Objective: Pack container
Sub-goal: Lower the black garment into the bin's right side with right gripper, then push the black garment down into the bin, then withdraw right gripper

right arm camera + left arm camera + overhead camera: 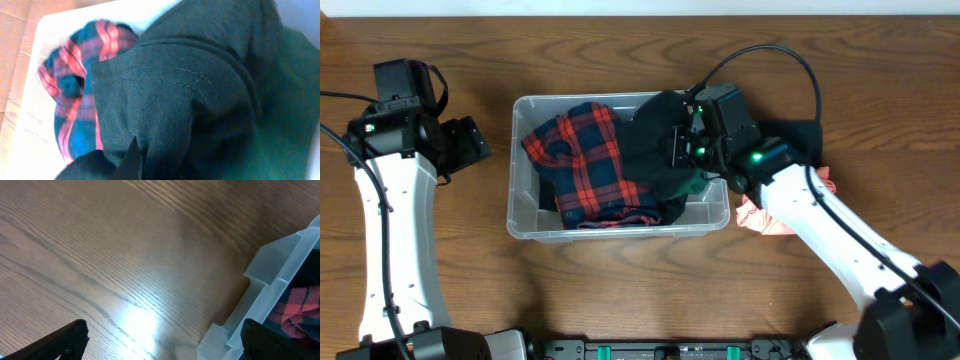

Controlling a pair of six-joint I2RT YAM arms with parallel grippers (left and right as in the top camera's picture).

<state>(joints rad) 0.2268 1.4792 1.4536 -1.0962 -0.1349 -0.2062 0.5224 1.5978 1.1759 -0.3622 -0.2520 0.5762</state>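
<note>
Right pincer (682, 150) clamped on dark garment (655, 140) over container (620, 232); left pincer (470, 142) spread wide, empty. Risk: fabric drapes over rim.

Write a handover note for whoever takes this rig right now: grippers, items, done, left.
Left gripper: open, empty, over the table left of the container.
Right gripper: shut on the dark garment, above the container's right half.
Done: plaid garment lies inside the container.
Left: drop the dark garment in; pink cloth and black cloth on the table to the right probably go next.
</note>
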